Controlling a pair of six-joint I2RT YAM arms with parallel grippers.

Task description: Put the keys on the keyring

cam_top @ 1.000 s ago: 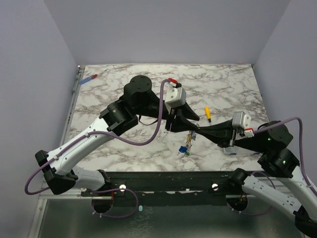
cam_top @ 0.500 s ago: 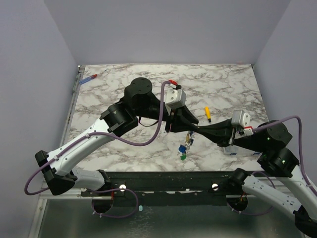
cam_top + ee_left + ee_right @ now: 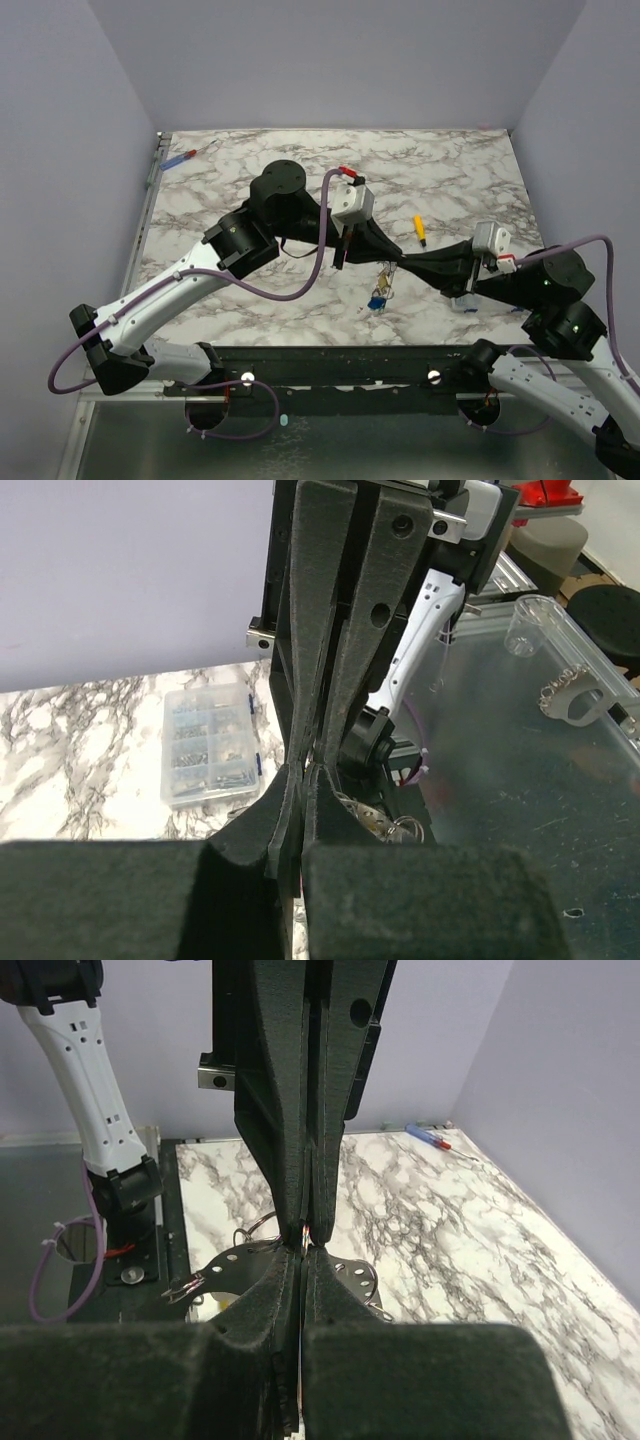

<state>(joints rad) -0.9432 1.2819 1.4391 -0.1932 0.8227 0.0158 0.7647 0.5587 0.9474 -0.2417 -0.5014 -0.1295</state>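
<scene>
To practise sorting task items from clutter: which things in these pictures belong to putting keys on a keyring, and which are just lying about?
Belong to the job:
- small silver metal keys with coloured plastic tags
- thin pale silver keyring loop

Just lying about:
- yellow-handled screwdriver
- small blue-and-red screwdriver
- clear plastic compartment box

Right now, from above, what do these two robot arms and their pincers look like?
The left arm and right arm have white links and round black joints. A purple cable loops along each. Each wrist carries a pale grey camera block with a red part. The left gripper and right gripper have long, tapering black fingers.
</scene>
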